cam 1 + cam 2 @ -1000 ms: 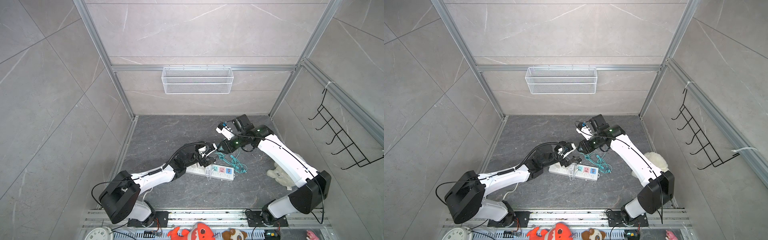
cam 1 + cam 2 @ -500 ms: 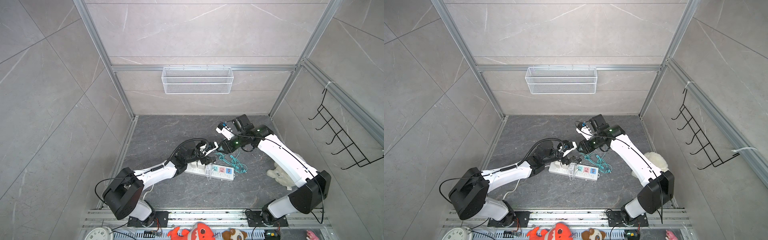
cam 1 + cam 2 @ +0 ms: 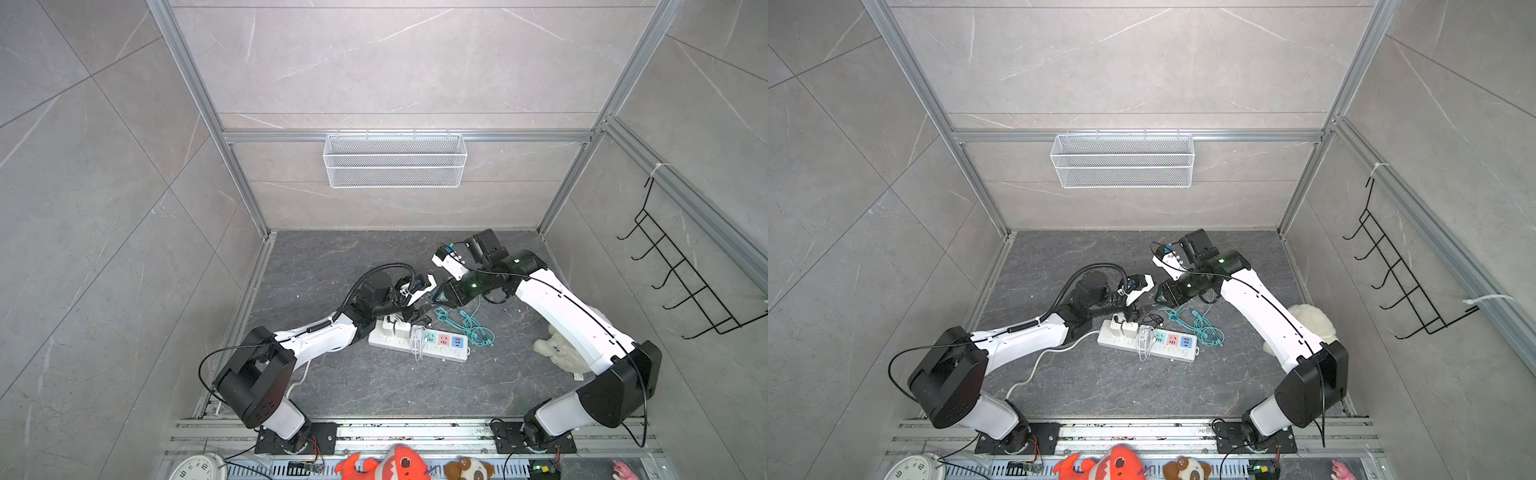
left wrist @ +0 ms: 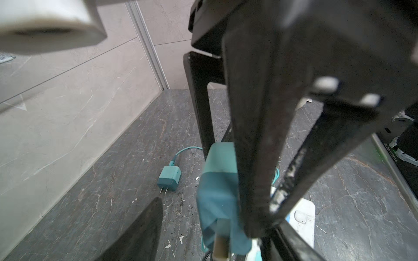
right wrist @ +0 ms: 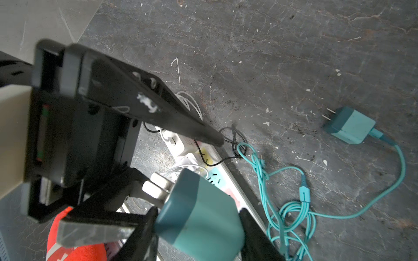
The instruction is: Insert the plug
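Right gripper (image 5: 198,222) pinches a teal plug (image 5: 192,203) above the power strip (image 3: 395,343). Left gripper (image 5: 183,161) is spread around it. An off-centre squeeze could twist or drop it.

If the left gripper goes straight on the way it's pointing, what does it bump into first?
Most likely the teal plug, held by the right gripper. The left gripper points its open fingers at the plug's prong end, one finger close beside the prongs, though depth is hard to judge.
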Controlling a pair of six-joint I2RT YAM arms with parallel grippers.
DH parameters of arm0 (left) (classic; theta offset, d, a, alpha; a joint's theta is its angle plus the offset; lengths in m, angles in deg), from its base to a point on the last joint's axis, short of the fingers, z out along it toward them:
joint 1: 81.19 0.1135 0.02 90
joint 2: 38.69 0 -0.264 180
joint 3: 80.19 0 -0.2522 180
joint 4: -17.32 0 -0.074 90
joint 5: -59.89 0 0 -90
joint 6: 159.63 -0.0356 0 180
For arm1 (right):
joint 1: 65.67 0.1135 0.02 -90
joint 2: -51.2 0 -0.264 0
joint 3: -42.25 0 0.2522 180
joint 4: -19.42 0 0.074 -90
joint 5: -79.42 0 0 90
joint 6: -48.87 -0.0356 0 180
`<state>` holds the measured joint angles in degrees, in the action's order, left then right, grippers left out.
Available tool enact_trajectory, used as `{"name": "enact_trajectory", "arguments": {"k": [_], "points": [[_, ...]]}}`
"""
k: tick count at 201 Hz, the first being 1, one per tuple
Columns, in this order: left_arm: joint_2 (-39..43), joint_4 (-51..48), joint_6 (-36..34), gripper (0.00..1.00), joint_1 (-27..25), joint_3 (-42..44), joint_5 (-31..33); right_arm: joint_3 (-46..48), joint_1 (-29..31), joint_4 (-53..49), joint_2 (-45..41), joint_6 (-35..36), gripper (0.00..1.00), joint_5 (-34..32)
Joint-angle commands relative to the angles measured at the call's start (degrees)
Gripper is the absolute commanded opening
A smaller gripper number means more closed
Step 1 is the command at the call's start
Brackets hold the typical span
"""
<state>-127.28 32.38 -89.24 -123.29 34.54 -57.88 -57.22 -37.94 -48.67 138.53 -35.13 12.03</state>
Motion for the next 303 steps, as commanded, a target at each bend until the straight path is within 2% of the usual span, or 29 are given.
{"name": "enact_trajectory", "arguments": {"k": [1,55,108,158,224,303], "points": [[0.1,2.4,1.1,0.63,0.2,-2.6,-2.3,0.1,0.2,-0.7,-0.1,0.0,0.37,1.7],[-1.1,-0.3,1.3,0.44,0.2,-4.7,-4.4,0.2,0.2,-0.7,-0.2,0.0,0.37,2.4],[-1.4,-0.8,1.4,0.33,0.2,-5.2,-4.8,0.3,0.2,-1.0,0.3,0.3,0.37,2.6],[-1.5,3.5,3.6,0.32,0.2,-4.3,-3.9,0.6,0.2,-1.0,-0.3,0.3,0.37,2.6],[-0.4,4.1,4.3,0.31,0.0,-4.2,-4.2,0.4,0.2,-1.4,0.8,0.3,0.37,2.9],[-0.6,5.4,4.0,0.18,-0.3,-4.1,-2.6,-0.5,0.2,-2.1,1.7,0.3,0.37,2.3]]}}
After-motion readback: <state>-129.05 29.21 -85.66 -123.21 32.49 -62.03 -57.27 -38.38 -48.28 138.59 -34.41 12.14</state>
